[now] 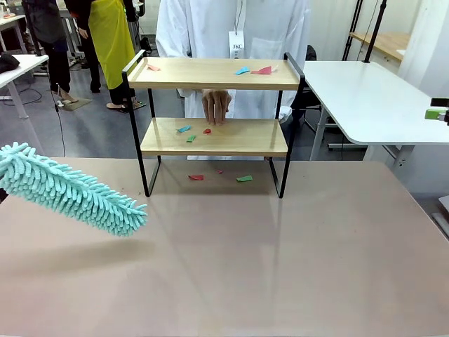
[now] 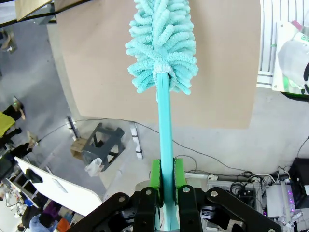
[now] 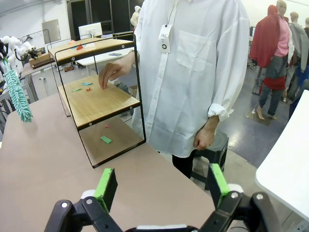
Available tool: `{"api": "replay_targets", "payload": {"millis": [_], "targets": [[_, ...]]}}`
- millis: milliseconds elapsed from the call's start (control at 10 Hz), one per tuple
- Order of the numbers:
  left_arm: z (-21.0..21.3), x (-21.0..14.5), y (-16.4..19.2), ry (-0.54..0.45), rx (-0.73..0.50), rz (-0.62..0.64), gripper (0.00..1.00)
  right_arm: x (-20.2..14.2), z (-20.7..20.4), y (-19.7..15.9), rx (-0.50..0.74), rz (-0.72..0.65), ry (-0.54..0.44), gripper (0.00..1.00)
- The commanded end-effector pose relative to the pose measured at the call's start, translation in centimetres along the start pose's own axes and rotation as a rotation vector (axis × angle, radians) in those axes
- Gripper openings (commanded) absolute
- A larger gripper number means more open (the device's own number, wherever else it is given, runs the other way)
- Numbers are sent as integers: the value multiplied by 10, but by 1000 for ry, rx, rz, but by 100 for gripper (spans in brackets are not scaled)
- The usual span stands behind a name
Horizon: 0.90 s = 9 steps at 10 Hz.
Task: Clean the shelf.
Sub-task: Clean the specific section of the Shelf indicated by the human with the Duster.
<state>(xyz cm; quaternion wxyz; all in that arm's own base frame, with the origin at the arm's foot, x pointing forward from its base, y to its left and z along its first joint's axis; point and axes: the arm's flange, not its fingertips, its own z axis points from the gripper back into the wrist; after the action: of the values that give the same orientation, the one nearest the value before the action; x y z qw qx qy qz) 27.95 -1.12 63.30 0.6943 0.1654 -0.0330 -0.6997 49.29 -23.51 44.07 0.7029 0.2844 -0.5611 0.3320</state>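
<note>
The left gripper (image 2: 167, 170) is clamped on the teal handle (image 2: 165, 125) of a duster (image 2: 163, 43), green pads pressed to either side of it. The fluffy head runs straight out beyond the fingertips, above the table (image 1: 280, 267) and not touching it. In the front view the shelf (image 1: 210, 74) stands past the head's tip, farther off and to its right, well apart from it.

The right gripper (image 3: 161, 186) is spread wide with nothing between its pads. From it the shelf lies ahead and to the left, on the table's far edge.

Paper scraps (image 1: 263, 70) in red, blue and green lie on both boards, and a few on the table under the lower one. A person in a white coat stands behind the shelf, one hand (image 1: 216, 107) reaching between the boards, fingertips at the lower one. I cannot tell if they touch it.
</note>
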Motion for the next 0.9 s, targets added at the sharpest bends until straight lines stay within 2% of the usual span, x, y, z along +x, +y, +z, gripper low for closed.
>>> {"api": "replay_targets", "payload": {"millis": [0,300,500,700,800], "targets": [[2,-3,0,11,8,-4,13,4,-1,1,-1,5,-1,100],[0,0,0,0,0,0,13,4,-1,1,-1,5,-1,100],[-2,4,-2,-216,-33,32,13,4,-1,1,-1,5,-1,100],[-7,17,-24,-392,-57,123,13,4,-1,1,-1,5,-1,100],[-7,26,-33,-431,-42,195,13,4,-1,1,-1,5,-1,100]]}}
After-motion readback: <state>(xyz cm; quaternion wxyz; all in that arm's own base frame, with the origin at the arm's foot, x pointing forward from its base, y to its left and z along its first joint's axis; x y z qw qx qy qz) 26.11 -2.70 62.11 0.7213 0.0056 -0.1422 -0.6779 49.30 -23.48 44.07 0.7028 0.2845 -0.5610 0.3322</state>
